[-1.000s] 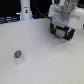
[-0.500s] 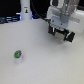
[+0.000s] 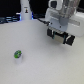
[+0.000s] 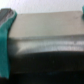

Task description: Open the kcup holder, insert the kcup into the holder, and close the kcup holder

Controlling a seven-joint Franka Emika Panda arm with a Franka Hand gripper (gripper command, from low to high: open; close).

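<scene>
Tool [image 3: 61,36] at black holder [image 3: 65,38]; open or shut, cannot tell. Little cup [image 3: 18,55] on bench [image 3: 45,65] looks light, tippy. Grab round sides.

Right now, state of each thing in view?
Tiny white kcup with green top: loose on the white table, not in the holder, untouched.
Black boxy kcup holder: largely hidden behind the arm; open or closed, cannot tell.
Gripper: at the holder; fingers' state unclear.
</scene>
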